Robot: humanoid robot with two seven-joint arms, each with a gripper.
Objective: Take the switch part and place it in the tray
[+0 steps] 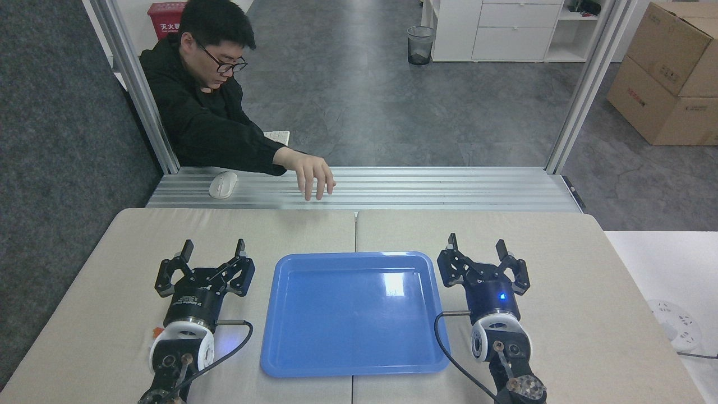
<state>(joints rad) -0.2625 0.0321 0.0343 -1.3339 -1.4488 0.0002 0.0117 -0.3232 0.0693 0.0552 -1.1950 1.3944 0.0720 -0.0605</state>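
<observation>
While both arms are raised above the worktop point(561, 269), the left end effector point(213, 251) and right end effector point(477, 244) are standing released and holding nothing, flanking the tray point(314, 359). Only an orange bit beside the left wrist is showing; whether that is the switch part, I cannot tell. A person's hand point(312, 174) is reaching over the rail point(449, 188) near a mouse point(223, 184).

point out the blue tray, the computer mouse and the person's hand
blue tray point(291, 359): head view, bare floor near its left rim
computer mouse point(223, 184): head view, middle of its white top
person's hand point(312, 170): head view, back of the hand
</observation>
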